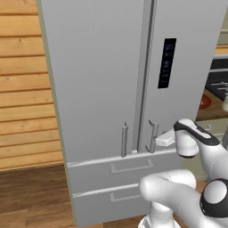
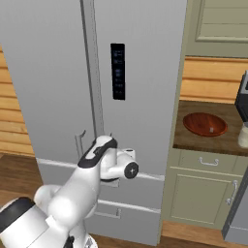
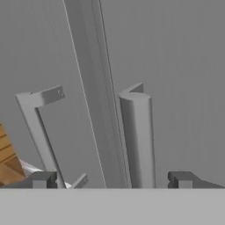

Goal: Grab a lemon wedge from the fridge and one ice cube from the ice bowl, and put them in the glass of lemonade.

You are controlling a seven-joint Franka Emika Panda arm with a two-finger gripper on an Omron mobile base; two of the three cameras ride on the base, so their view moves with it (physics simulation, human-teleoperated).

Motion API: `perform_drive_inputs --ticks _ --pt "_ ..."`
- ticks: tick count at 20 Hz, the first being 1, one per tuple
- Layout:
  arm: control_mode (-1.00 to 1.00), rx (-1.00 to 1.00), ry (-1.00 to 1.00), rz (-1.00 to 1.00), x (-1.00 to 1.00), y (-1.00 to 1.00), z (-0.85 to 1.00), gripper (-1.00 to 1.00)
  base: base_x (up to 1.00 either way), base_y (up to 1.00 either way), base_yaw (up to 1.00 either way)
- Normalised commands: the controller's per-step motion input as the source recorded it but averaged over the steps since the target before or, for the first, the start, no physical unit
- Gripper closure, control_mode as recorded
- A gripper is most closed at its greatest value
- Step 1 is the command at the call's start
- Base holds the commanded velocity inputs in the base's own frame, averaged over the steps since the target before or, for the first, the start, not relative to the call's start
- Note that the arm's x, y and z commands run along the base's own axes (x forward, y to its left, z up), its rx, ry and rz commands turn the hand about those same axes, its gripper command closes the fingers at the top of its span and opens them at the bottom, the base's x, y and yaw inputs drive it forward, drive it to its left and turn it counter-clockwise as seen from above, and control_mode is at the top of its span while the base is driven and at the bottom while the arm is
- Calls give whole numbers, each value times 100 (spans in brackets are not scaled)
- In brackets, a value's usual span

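Light-grey fridge (image 1: 102,75), black panel (image 1: 166,63), reddish-brown ice bowl (image 2: 205,124).

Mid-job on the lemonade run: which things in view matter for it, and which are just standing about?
For the job:
- fridge, doors shut
- right door handle, between the open gripper tips
- ice bowl on the counter

Just there:
- left door handle
- fridge drawers
- beige cabinet

A dark wooden countertop (image 2: 191,138) is sitting atop beige cabinets (image 2: 201,186) just beside the fridge (image 2: 140,97). The reddish-brown ice bowl (image 2: 205,124) is resting directly on it, and a pale glass of lemonade (image 2: 243,136) is standing near the bowl at the picture's edge. The fridge is standing on the wooden floor (image 1: 31,196).
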Motion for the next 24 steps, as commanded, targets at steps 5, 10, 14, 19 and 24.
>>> perform_drive_inputs --ticks 5,10,14,19,24 --pt "-100 0 0 -2 25 2 -4 -100 0 0 0" --pt "-100 0 1 -2 29 0 0 -100 0 0 0" --pt "-100 0 0 -2 29 0 0 -100 0 0 0" --pt "-100 0 0 -2 37 0 -4 -100 0 0 0" --pt "-100 0 2 0 26 0 -6 -100 0 0 0"
